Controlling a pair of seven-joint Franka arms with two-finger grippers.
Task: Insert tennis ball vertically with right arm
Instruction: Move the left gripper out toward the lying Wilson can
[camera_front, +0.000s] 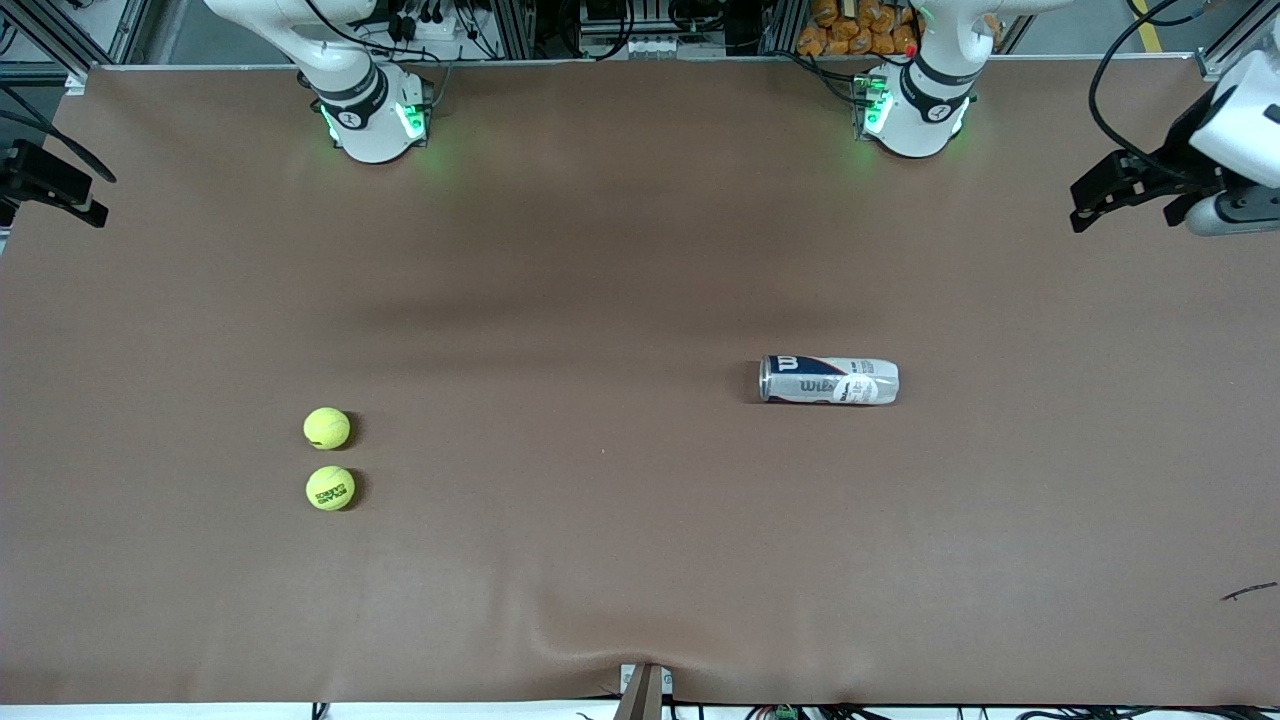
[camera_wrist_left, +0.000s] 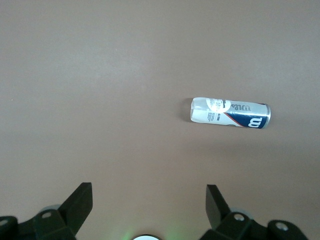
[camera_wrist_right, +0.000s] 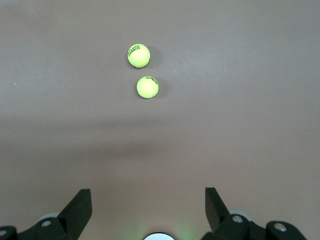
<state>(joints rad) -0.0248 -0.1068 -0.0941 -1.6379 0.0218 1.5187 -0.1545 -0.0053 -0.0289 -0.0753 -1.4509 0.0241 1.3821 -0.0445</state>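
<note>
Jaws of both grippers gape wide, tips in view; can (camera_front: 829, 380) lies sideways, balls (camera_front: 327, 428) apart.

**Two Balls and a Toppled Can**

Two yellow-green tennis balls sat in the lower left of the front view, close together but apart. The farther ball (camera_front: 327, 428) lay just above the nearer ball (camera_front: 330, 488), whose dark printed lettering faced up. The Wilson tennis ball can (camera_front: 829, 380), clear with a blue, white and red label, lay on its side right of centre, its silver-rimmed end pointing toward the balls.
</note>
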